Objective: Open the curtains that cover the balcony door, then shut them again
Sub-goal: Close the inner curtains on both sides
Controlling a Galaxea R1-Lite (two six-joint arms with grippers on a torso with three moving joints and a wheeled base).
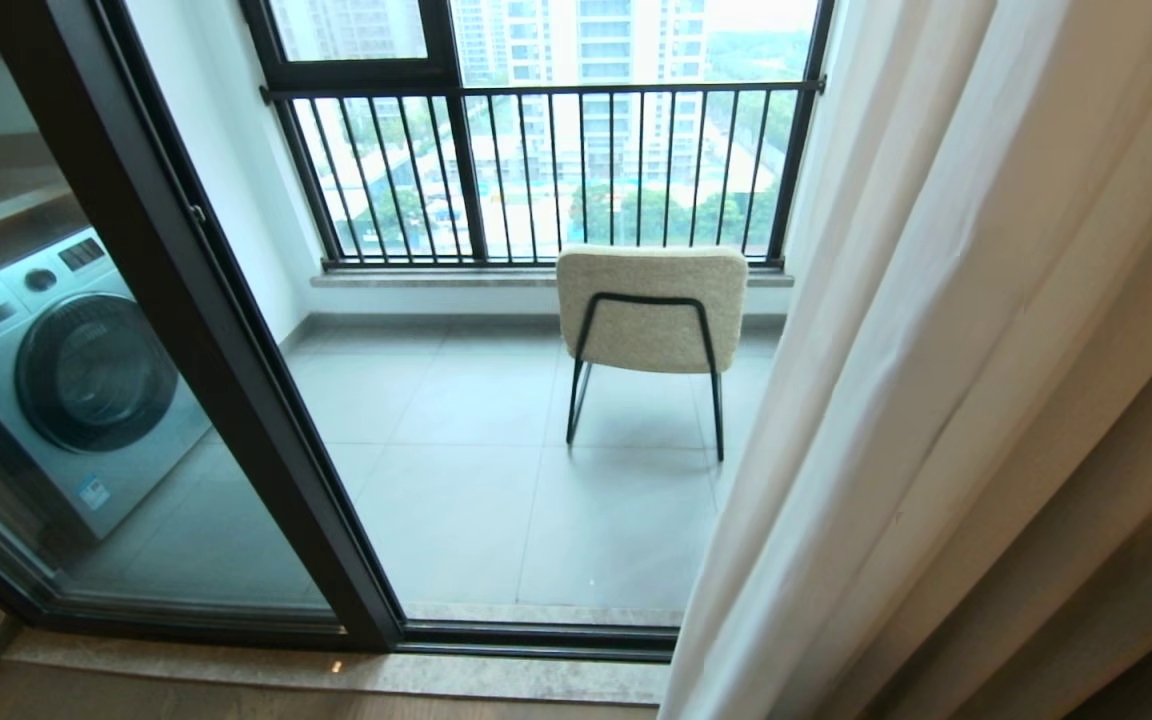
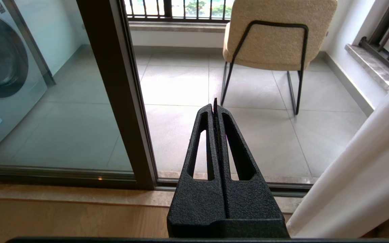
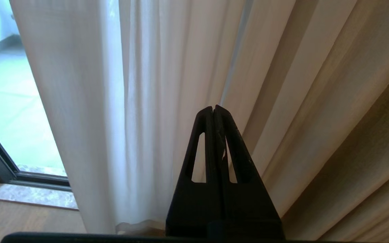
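Two tools seen, both with fingers pressed together, nothing gripped. Left tool (image 2: 214,107) pointed toward balcony door (image 2: 120,101); dark door frame just beside tool, washing machine (image 2: 2,64) seen beyond frame through glass, chair (image 2: 275,33) on balcony floor ahead of tool. Right tool (image 3: 213,108) held close before curtains (image 3: 140,101); whether tips touch fabric cannot be told. Sheer white panel gathered directly ahead of right tool, tan drape (image 3: 333,118) next to it. Doorway left uncovered beside gathered panel (image 1: 836,420)
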